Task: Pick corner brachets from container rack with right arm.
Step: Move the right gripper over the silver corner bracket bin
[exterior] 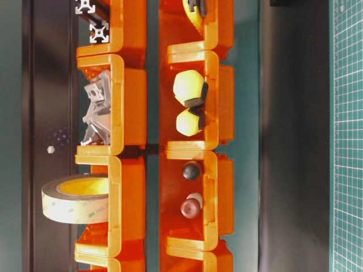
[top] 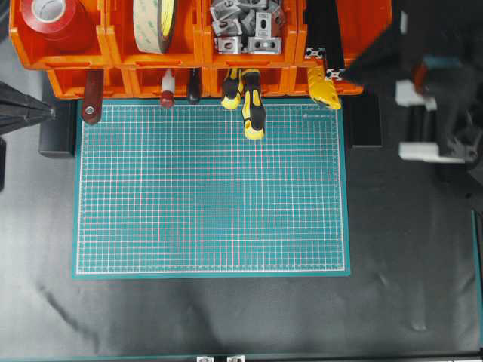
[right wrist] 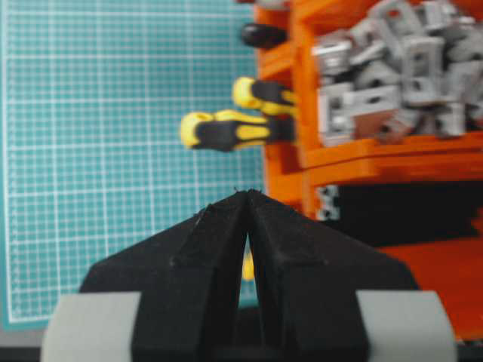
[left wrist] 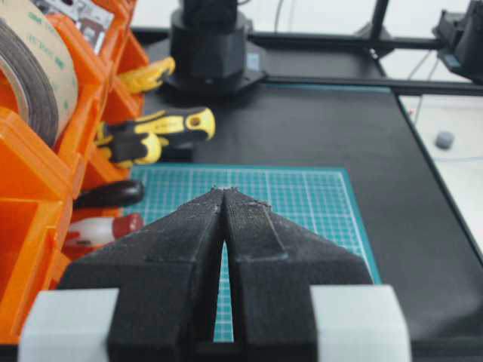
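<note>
The corner brachets (top: pixel 245 26) are a heap of silver-grey angle pieces in an upper bin of the orange container rack (top: pixel 109 45). The same heap of brachets (right wrist: pixel 392 75) shows in the right wrist view, up and to the right of my right gripper (right wrist: pixel 247 193). That gripper is shut and empty, its tips meeting in a point over the rack's front edge (right wrist: pixel 362 162). From overhead the right gripper (top: pixel 349 73) hovers by the rack's right end. My left gripper (left wrist: pixel 225 188) is shut and empty; overhead, the left gripper (top: pixel 53 113) sits at the far left.
A green gridded mat (top: pixel 211 188) lies in front of the rack. Yellow-black screwdriver handles (top: pixel 251 105) and other tool handles stick out of the lower bins. Tape rolls (top: pixel 155 23) and black aluminium profiles (top: pixel 324 45) fill neighbouring bins.
</note>
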Controlling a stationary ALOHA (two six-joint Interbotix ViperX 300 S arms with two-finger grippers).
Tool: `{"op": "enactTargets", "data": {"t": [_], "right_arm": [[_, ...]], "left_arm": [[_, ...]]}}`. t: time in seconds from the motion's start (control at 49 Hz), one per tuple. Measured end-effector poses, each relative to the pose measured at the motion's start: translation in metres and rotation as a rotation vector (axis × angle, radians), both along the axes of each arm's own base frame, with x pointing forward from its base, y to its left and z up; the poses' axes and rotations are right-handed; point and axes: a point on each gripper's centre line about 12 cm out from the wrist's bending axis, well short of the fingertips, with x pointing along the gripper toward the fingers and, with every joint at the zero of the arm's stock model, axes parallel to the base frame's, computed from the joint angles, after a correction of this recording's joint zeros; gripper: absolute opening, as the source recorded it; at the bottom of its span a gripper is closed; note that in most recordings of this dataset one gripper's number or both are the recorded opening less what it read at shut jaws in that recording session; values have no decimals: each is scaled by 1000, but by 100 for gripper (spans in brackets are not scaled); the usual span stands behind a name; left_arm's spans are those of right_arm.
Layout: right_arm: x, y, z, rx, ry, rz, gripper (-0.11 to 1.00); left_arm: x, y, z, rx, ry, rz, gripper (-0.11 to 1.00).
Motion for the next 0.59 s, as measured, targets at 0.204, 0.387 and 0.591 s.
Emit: {"op": "enactTargets", "data": {"t": [0.204,0.387,0.591], "right_arm": [[21,-19,4,-7,146,-112,1],[36,-39,-5,-7,184,-178,1],[51,-55,-11,-10,147,-204,1]], "left_arm": [[0,0,0,2,-2,0,1],[-1,0,0,0,2,0,1],[-3,0,0,0,9,1,1]]}}
